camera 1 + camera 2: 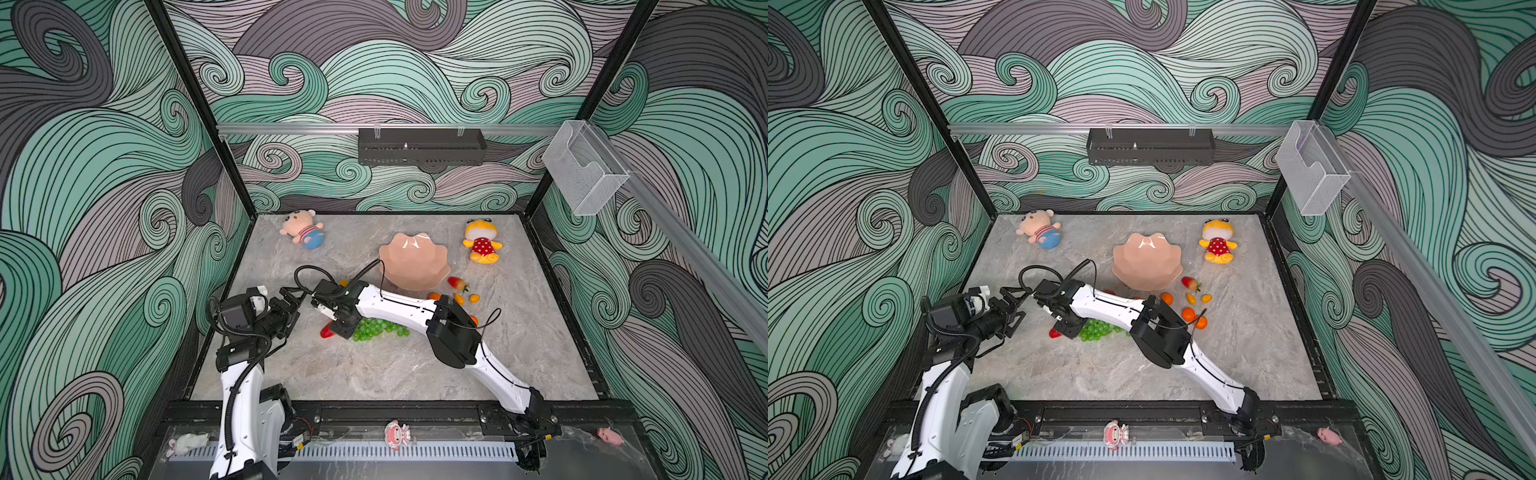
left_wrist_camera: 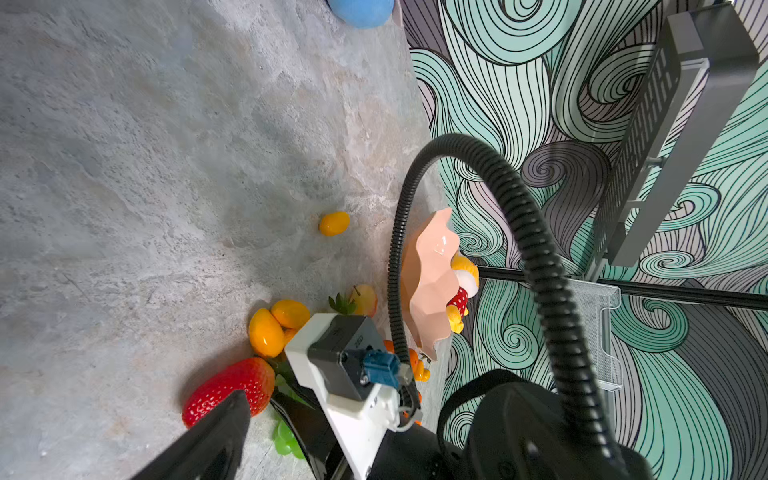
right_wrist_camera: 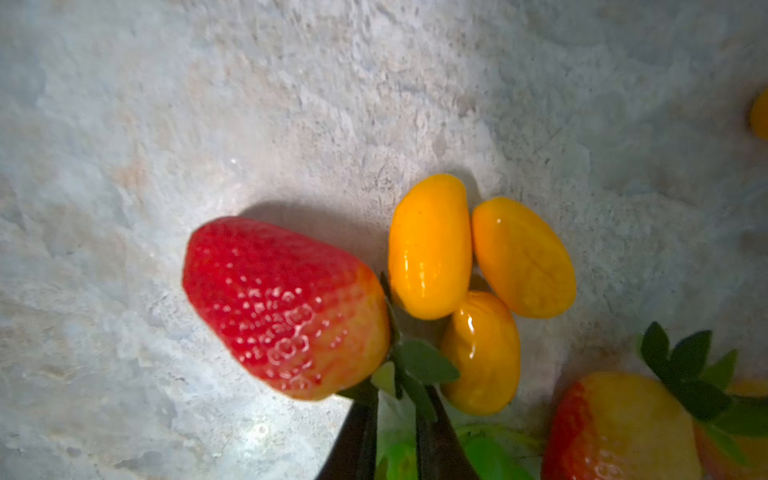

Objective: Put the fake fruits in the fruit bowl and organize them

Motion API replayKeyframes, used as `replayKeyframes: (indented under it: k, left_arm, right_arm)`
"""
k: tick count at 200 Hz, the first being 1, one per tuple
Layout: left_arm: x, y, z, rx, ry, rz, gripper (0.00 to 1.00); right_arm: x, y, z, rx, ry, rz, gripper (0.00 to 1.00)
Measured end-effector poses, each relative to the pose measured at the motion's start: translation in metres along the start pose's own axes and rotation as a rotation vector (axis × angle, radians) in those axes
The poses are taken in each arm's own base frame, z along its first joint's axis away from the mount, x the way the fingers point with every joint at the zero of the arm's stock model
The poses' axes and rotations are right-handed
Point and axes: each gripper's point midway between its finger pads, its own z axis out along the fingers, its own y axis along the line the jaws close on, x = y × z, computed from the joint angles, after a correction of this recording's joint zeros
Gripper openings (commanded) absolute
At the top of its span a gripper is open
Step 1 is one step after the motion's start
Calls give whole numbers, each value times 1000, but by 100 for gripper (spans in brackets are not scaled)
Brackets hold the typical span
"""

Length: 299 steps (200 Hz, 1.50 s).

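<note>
The right tool (image 3: pixel 399 405) is nearly closed: its two dark tips stand w/ only a thin gap, and the green leaves of a strawberry (image 3: pixel 286 307) are pinched between them. The berry's red body rests on the worktop (image 3: pixel 208 104), just ahead of the tips. Three kumquats (image 3: pixel 430 247), touching each other, lie just beside the same tips. The grape bunch (image 1: pixel 378 329) is partly under this tool's body. The fruit bowl (image 1: pixel 415 266) sits behind the right tool, beyond its forearm, well apart from the tips. The left tool (image 1: pixel 296 312) has its jaws spread wide, grips nothing, and faces the right tool's wrist from near by.
</note>
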Motion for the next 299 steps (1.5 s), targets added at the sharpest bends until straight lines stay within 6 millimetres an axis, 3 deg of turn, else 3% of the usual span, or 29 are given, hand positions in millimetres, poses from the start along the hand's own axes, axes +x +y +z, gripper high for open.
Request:
replayKeyframes:
  k: [33,64,124,156,214,299]
  left_arm:
    - [0,0,0,-2,2,5,99]
    - [2,-1,-1,-7,16,17,98]
    - [1,-17,-3,30,43,78,99]
    - [3,-18,-3,35,53,97,99]
    - [19,-38,-1,61,121,203,99]
    - [71,-79,13,72,275,491,99]
  right_arm:
    - [0,0,0,2,2,8,0]
    - [-1,-1,-7,4,-6,27,0]
    - [-9,-10,-69,5,-107,89,0]
    - [-5,-16,-86,0,-136,130,0]
    - [23,-28,-92,-30,-138,232,0]
    - [83,-47,-151,-22,-306,402,0]
